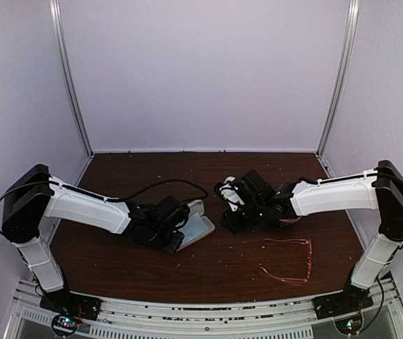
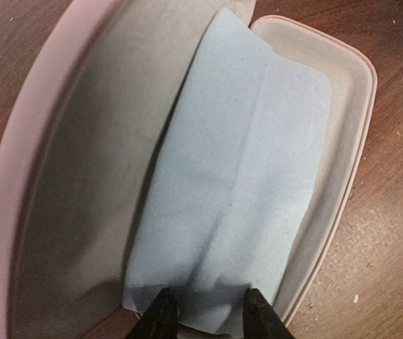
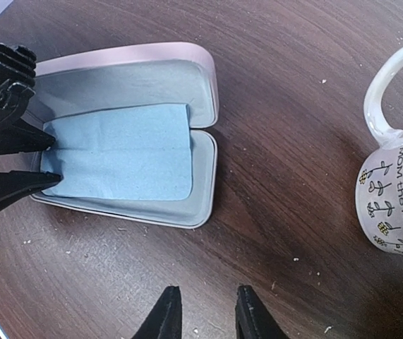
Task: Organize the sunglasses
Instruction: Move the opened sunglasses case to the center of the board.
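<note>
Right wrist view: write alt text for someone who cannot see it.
An open pink case lies on a wood table with a blue cloth inside, the left gripper open at the cloth's left end. A white patterned mug stands at right; the right gripper hangs open below.

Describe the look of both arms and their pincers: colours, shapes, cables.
Both the left arm and right arm have white shells on the long links and boxy black housings at the joints. A thin black cable loops off the left arm. The left pincer and right pincer each have two matte black fingers tapering to narrow tips.
</note>
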You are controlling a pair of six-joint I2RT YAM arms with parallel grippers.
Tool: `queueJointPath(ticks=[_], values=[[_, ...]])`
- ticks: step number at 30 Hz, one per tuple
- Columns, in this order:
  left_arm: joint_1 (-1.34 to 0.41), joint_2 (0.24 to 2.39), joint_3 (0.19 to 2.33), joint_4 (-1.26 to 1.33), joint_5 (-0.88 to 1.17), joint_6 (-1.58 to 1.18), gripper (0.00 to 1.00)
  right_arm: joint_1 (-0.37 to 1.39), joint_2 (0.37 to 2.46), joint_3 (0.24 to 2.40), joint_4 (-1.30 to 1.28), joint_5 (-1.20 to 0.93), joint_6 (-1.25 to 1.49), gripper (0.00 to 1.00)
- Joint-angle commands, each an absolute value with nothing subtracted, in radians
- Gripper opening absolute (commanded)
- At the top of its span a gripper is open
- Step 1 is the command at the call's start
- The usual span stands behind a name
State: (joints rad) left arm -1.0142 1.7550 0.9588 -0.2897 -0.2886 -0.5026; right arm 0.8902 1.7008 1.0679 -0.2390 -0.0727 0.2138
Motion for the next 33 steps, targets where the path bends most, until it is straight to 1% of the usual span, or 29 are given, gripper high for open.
queueJointPath(ticks=[1,25,29,32,33], values=[[-1.020,1.752,0.960,-0.290,-0.293,-0.498,0.34,0.884,1.673,1.047,-0.230,-0.040,0.230,0.27],[-1.023,1.616,0.825,-0.325,-0.356,-0.508,0.35,0.886,1.656,0.987,-0.199,-0.039,0.264,0.28],[-1.023,1.584,0.816,-0.327,-0.369,-0.499,0.35,0.885,1.610,0.951,-0.207,-0.011,0.295,0.28],[-1.030,1.565,0.818,-0.323,-0.377,-0.491,0.35,0.885,1.562,0.929,-0.265,0.047,0.331,0.30],[-1.034,1.558,0.817,-0.320,-0.381,-0.490,0.38,0.885,1.542,0.917,-0.289,0.069,0.342,0.31]])
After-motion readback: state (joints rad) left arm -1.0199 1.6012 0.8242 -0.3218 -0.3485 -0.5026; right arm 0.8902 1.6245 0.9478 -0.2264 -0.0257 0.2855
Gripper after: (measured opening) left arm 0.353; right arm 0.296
